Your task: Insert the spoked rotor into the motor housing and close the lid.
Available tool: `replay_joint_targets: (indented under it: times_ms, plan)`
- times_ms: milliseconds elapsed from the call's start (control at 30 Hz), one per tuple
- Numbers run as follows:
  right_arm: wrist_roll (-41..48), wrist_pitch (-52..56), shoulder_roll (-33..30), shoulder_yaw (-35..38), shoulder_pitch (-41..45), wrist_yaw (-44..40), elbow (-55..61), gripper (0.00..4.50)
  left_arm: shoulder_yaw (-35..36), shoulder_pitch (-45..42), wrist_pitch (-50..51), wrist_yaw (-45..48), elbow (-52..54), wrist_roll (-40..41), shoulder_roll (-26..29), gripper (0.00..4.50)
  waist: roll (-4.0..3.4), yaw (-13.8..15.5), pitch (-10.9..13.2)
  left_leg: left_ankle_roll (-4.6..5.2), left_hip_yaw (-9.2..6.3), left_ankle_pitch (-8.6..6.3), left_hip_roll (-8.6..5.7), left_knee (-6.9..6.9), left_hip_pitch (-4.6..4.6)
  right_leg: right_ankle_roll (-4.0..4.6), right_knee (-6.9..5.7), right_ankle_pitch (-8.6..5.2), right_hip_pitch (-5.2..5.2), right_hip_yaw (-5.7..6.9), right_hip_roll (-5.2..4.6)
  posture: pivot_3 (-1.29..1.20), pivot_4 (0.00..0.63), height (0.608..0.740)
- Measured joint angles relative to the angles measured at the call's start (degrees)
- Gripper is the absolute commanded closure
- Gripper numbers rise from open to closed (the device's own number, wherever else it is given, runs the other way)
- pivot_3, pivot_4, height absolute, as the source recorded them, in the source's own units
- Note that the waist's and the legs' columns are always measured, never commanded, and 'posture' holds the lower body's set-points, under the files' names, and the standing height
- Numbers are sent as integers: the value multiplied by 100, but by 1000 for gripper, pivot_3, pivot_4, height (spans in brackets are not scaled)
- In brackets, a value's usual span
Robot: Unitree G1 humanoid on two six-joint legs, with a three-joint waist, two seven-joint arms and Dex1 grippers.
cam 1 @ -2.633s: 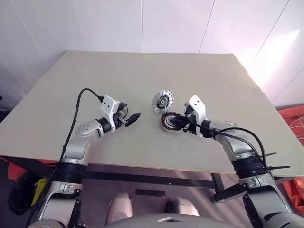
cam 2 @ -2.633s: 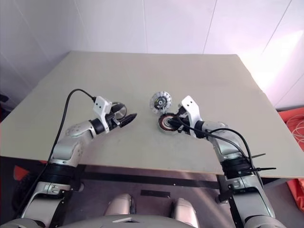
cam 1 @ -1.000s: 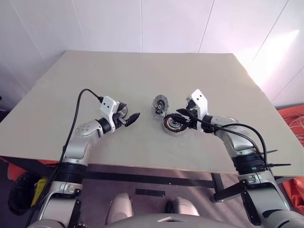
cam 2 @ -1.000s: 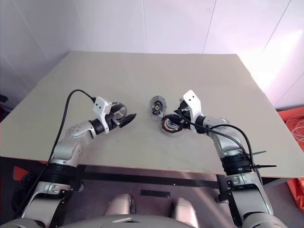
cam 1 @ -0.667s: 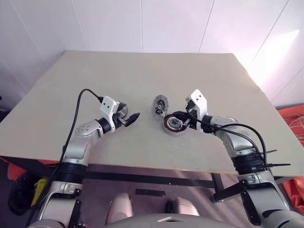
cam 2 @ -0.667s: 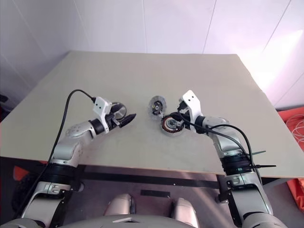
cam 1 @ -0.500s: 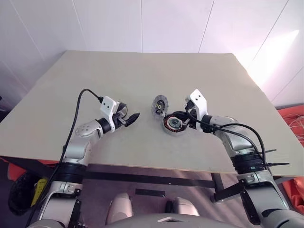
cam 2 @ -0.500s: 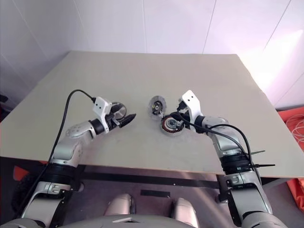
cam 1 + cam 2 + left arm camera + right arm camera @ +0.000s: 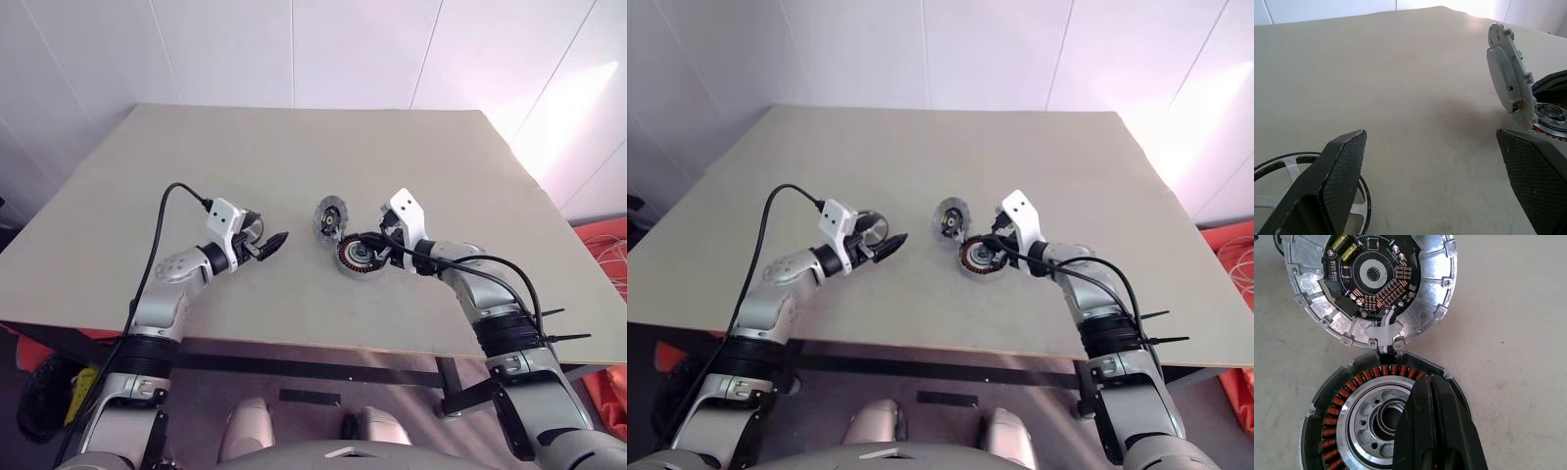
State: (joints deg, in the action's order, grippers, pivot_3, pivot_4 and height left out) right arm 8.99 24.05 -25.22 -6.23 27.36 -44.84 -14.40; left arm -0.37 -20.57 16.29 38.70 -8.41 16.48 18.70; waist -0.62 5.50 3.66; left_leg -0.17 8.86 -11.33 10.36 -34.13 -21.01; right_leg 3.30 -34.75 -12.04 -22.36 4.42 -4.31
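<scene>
From the head camera you see the pale worktop (image 9: 294,147) with both arms reaching in over it. Your left claw (image 9: 277,240) hovers level near the middle. The spoked rotor (image 9: 874,227) sits just beside it, on the far side of its fingers. Well apart to the right lies the motor housing (image 9: 355,259), flat on the worktop with its copper windings facing up. Its lid (image 9: 330,217) stands on edge at the housing's far-left rim, swung open. Your right claw (image 9: 362,245) points down and to the left, with its tip over the housing.

From the left wrist you can see that the left claw (image 9: 1430,134) is spread wide, with nothing between its 2 fingers. The rotor (image 9: 1289,164) lies on the worktop under 1 finger: a dark outer ring with pale spokes, not gripped. Across the bare worktop the lid (image 9: 1506,73) shows its grey back, nearly upright. A slice of the housing (image 9: 1550,115) sits behind the other finger.

From the right wrist you can see that the right claw (image 9: 1432,382) is closed, its 2 fingers pressed together and holding nothing. Its tip lies over the housing's (image 9: 1342,401) winding ring, on the side nearest the lid (whether it touches, you cannot tell). The housing's grey centre has a thin metal ring in it. The lid (image 9: 1430,279) shows its inner face with a dark circuit board, and a pale lead joins it to the housing's rim.
</scene>
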Motion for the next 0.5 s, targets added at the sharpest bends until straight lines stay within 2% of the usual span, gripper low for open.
replay_joint_targets:
  times_ms: [500]
  plan:
    - [11, 20, -35, 2, -128, 3, 310, 4470, 4, -85, -67, 0, -64, -13, 2, 0, 0, 1, 0, 0, 0, 0, 0, 0, 0, 0, 0, 0, 0, 0, 0, 0, 0, 740]
